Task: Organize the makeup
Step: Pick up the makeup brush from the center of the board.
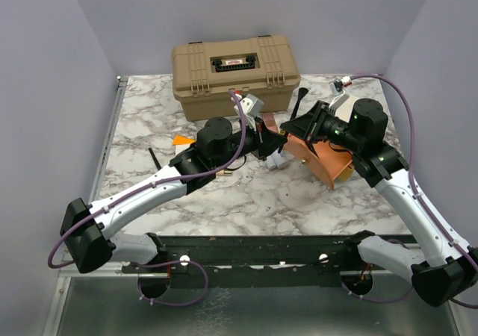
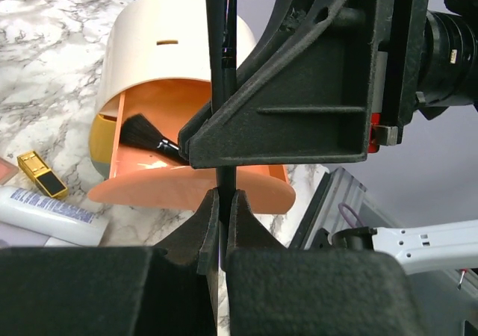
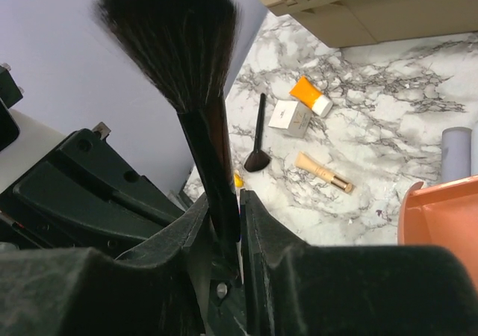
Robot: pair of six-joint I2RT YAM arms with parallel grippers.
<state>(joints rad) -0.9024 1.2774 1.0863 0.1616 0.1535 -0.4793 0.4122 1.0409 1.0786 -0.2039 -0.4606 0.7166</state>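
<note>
Tan hard case (image 1: 236,75) behind cream-and-orange pouch (image 1: 325,164), seemingly open, on marble table (image 1: 246,201)

Left claw (image 1: 270,140) and right claw (image 1: 300,129) together at a black brush (image 1: 301,98), orange pouch (image 1: 323,163) beside, tan case (image 1: 235,71) behind.

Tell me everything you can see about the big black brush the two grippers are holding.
The brush is all black: a full, fluffy head of soft bristles on a glossy, slim handle. It is held in the air, roughly upright, bristles up. The right gripper pinches it below the head; the left gripper clamps the thin handle further along.
</note>
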